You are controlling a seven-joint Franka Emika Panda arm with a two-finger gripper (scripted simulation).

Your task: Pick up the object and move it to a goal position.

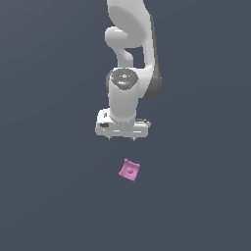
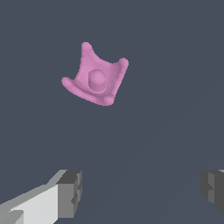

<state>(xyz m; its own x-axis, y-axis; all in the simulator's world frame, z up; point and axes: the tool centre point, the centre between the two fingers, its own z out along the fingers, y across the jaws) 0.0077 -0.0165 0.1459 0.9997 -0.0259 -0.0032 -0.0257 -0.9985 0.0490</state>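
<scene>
We saw the white Franka arm above the plain dark grey tabletop, its white gripper empty with fingers spread wide. The small pink squarish block with pinched-in sides lay on the tabletop near the gripper but apart from it. We judged the approach step in hand; next, centring over the block, turning to match its sides, and descending.
</scene>
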